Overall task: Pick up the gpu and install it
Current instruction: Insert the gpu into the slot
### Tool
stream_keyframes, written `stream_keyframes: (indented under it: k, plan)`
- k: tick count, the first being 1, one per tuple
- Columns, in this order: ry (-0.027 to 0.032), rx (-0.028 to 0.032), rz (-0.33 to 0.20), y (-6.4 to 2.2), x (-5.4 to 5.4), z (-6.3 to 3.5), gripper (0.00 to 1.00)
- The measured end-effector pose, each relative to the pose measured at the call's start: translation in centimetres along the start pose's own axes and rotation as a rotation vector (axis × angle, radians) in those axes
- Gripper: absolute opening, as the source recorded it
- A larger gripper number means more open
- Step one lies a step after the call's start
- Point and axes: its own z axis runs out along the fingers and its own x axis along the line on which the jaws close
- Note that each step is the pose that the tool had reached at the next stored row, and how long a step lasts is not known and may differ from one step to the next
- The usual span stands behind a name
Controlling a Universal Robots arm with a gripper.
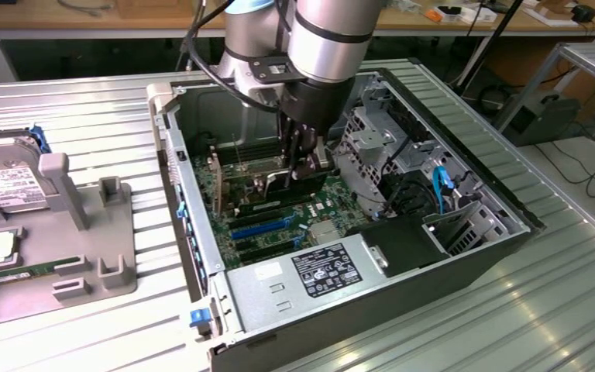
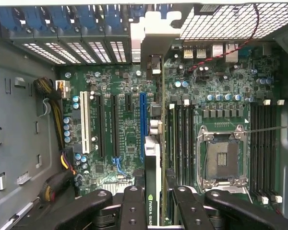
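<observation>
The gpu [image 2: 153, 182] is gripped by its upper edge, the gripper [image 2: 157, 215] having its jaws partly closed and clamped on the card. Inside the computer case [image 1: 168, 178], the card is held upright and edge-down, so that its connector edge faces the motherboard [image 2: 129, 139] and the blue expansion slot [image 2: 142, 124] beside it. Whether it is seated cannot be told. The case is laid open on its side on a ribbed metal table [image 1: 91, 116]. A grey tray [image 1: 101, 240] with a hard drive [image 1: 3, 186] is set near the case; a wooden workbench [image 1: 122, 19] is seen beyond it.
</observation>
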Motion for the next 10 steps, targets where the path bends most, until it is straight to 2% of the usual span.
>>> stream_keyframes:
  k: [10]
  plan:
    - [0.0000,0.0001,0.000,-0.03,0.84,0.64,0.27]
